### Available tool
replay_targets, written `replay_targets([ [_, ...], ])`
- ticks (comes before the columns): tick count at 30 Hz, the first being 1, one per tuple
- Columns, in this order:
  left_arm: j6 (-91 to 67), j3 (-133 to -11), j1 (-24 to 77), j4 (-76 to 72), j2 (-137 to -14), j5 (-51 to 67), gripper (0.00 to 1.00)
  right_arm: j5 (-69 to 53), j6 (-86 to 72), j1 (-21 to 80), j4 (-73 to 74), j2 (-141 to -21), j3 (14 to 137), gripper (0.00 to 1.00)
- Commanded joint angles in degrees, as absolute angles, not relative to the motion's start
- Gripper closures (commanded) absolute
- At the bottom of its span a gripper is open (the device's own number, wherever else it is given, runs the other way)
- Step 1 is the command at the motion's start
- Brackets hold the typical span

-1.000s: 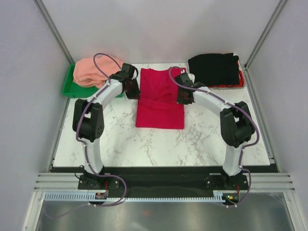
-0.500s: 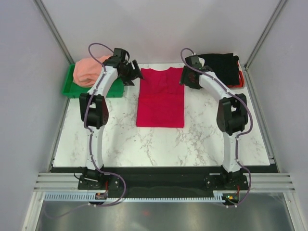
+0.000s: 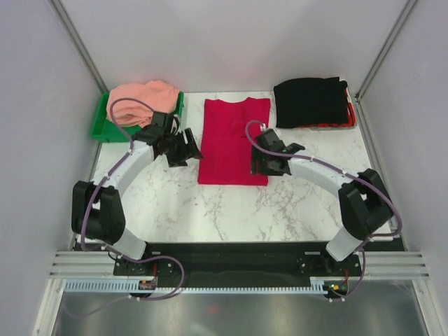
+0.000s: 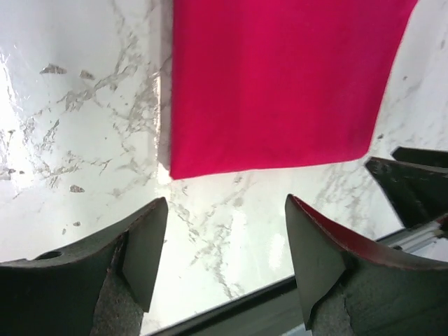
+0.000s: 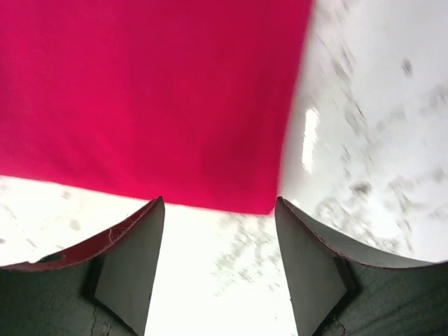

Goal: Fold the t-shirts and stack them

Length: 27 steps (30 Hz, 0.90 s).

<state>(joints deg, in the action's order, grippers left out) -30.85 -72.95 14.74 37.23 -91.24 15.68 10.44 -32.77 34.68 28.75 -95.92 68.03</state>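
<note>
A crimson-red t-shirt (image 3: 234, 140) lies flat as a long folded strip in the middle of the marble table; its near corners show in the left wrist view (image 4: 280, 84) and the right wrist view (image 5: 147, 98). My left gripper (image 3: 187, 147) hangs open beside the strip's left edge with nothing between its fingers (image 4: 143, 245). My right gripper (image 3: 269, 162) is open over the strip's near right corner, also empty. A salmon-pink t-shirt (image 3: 140, 98) lies bunched in the green tray (image 3: 98, 129). A black t-shirt (image 3: 310, 101) lies folded at the back right.
Something red (image 3: 334, 126) shows under the black t-shirt's front edge. Grey walls with metal posts close in the table on three sides. The table's dark front edge (image 4: 231, 308) shows in the left wrist view, as does part of the right gripper (image 4: 413, 185).
Both grippers were shut on the red t-shirt's top part, carried it to the back, opened and let go. Both arms have since drawn back toward the strip's near end.
</note>
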Motion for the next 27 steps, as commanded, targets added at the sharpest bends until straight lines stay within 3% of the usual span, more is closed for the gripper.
replay_targets([
  [1, -29.53, -59.12, 14.33, 23.05, -85.18, 17.57, 0.25, 5.64, -32.09, 33.4, 22.16, -87.73, 60.84, 0.28],
  [7, -31.9, -48.36, 14.41, 13.29, -84.11, 18.37, 0.28, 1.94, -32.08, 30.42, 19.52, -84.29, 52.92, 0.3],
  [21, -34.72, -44.82, 14.41, 5.45, -88.5, 18.99, 0.32, -8.17, -34.45, 24.61, 5.37, -93.34, 44.04, 0.49],
  [27, -35.42, -42.28, 14.41, 2.64, -90.44, 18.37, 0.37, -8.79, -34.45, 23.12, 2.73, -94.57, 42.19, 0.51],
])
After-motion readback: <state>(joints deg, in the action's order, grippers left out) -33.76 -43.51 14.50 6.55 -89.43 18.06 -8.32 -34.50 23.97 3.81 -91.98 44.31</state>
